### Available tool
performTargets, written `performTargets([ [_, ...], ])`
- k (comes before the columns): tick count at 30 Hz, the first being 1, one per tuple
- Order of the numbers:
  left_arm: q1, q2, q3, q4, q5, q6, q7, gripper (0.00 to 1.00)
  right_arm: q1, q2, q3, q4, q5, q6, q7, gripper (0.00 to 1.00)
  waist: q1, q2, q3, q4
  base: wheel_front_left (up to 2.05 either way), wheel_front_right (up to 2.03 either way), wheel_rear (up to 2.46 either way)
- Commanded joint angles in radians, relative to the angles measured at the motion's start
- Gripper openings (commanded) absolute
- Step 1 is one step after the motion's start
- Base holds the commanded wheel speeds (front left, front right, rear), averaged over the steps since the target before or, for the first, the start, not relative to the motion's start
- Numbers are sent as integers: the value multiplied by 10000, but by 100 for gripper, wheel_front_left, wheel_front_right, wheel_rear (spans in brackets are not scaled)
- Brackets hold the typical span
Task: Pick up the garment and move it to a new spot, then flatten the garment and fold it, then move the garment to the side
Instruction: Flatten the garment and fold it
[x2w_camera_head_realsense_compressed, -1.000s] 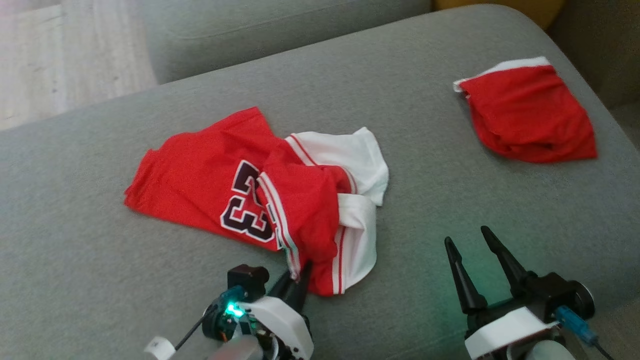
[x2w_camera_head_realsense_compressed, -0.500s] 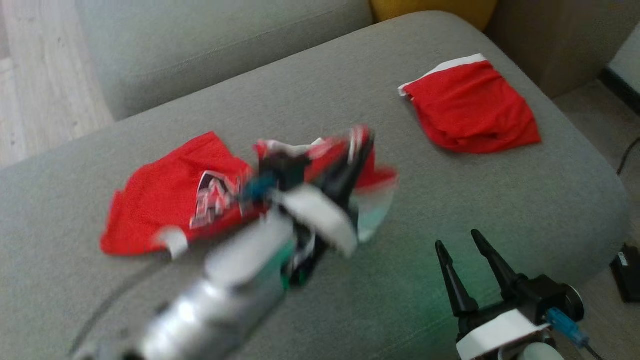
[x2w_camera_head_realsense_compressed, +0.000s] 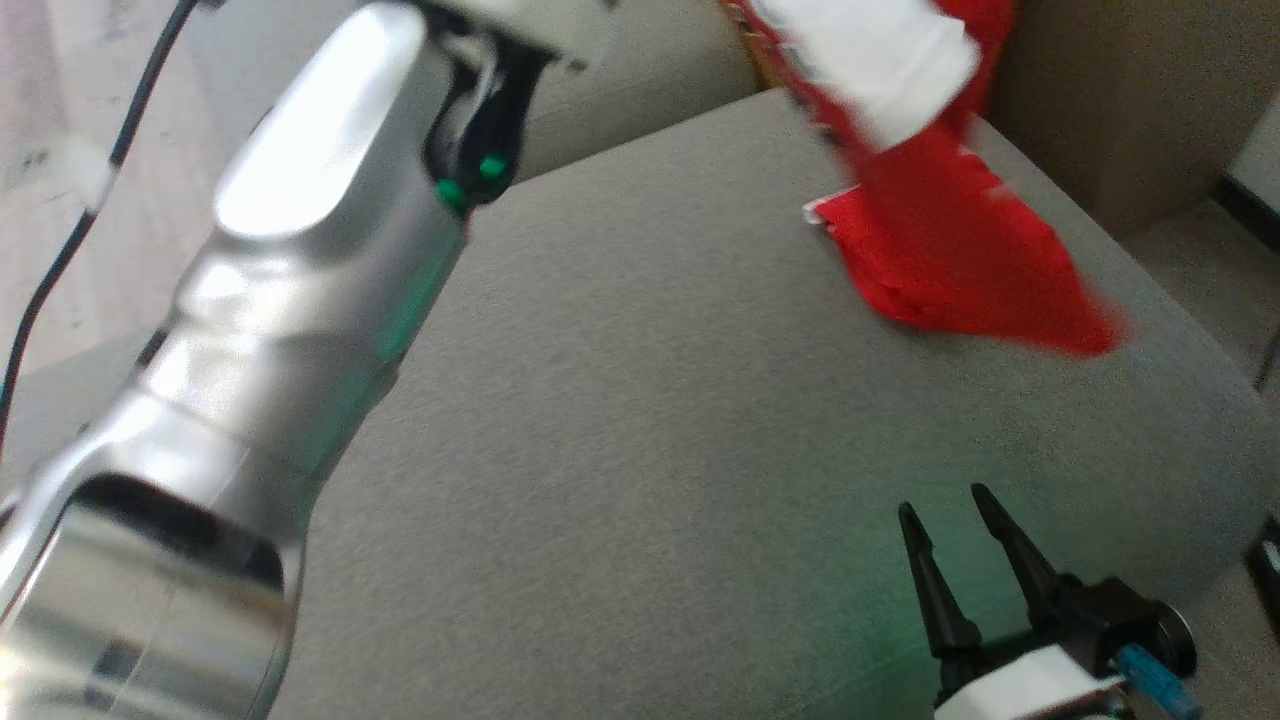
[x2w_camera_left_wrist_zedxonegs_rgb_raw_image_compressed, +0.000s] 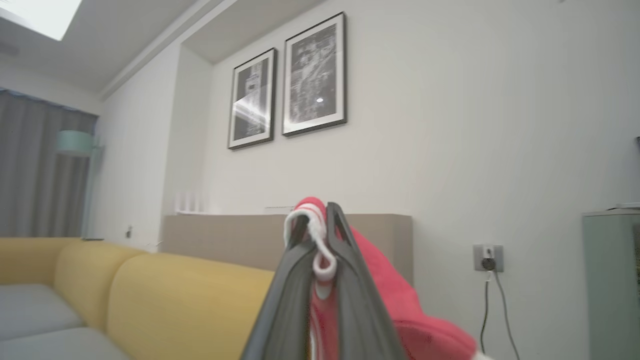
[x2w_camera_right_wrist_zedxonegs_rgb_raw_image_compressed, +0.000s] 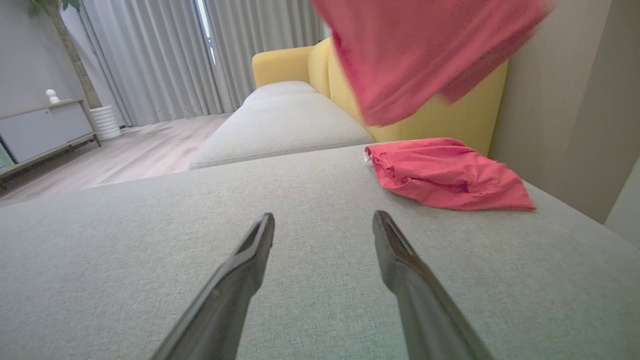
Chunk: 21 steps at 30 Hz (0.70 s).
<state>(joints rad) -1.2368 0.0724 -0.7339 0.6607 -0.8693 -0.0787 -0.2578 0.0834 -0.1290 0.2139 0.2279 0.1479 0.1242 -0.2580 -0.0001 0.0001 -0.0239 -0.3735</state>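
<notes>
Risk: left gripper (x2w_camera_left_wrist_zedxonegs_rgb_raw_image_compressed: 316, 215), pinched shut on only a thin trim edge of the hanging jersey (x2w_camera_right_wrist_zedxonegs_rgb_raw_image_compressed: 425, 50), may let it slip onto the red cloth (x2w_camera_right_wrist_zedxonegs_rgb_raw_image_compressed: 450, 175) below, while right gripper (x2w_camera_head_realsense_compressed: 942, 500) stands wide and empty.

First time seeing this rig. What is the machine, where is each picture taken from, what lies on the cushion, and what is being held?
A two-armed robot works over a grey sofa cushion. The head view looks down from its head; the silver shape is its left forearm. Each wrist view looks along one gripper's fingers. The left gripper is shut on a red-and-white jersey, held in the air. The right gripper is open, holding nothing. Another red garment lies on the cushion.
</notes>
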Motion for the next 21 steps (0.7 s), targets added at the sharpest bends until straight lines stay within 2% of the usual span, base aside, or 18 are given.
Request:
performTargets([
  [1, 157, 581, 369, -37, -121, 43, -36, 0, -131, -48, 124, -387, -75, 65, -38, 100, 1, -1, -120, 453, 0, 0, 0],
  [4, 1427, 836, 416, 19, -444, 18, -35, 0, 28, -55, 25, -411, -112, 65, -38, 100, 1, -1, -135, 964, 0, 0, 0],
  [5, 2613, 1020, 371, 12, -698, 36, -34, 0, 98, -42, -22, -438, -123, 65, -38, 100, 1, -1, -115, 1261, 0, 0, 0],
  [7, 3948, 1243, 325, -14, -986, 87, -10, 0, 146, -27, -95, -476, -134, 65, -38, 100, 1, -1, -41, 1527, 0, 0, 0],
  [12, 6498, 1981, 584, -40, -1310, 447, -29, 0, 128, -51, -74, -483, -144, 65, -38, 100, 1, -1, 209, 1942, 0, 0, 0],
  [15, 7202, 2330, 1121, -235, -1149, 656, -35, 0, 57, -78, -41, -473, -128, 65, -38, 100, 1, -1, 329, 2031, 0, 0, 0],
  [21, 7533, 2458, 2036, -579, -668, 696, -37, 0, -34, -122, 35, -444, -103, 65, -38, 100, 1, -1, 500, 2108, 0, 0, 0],
])
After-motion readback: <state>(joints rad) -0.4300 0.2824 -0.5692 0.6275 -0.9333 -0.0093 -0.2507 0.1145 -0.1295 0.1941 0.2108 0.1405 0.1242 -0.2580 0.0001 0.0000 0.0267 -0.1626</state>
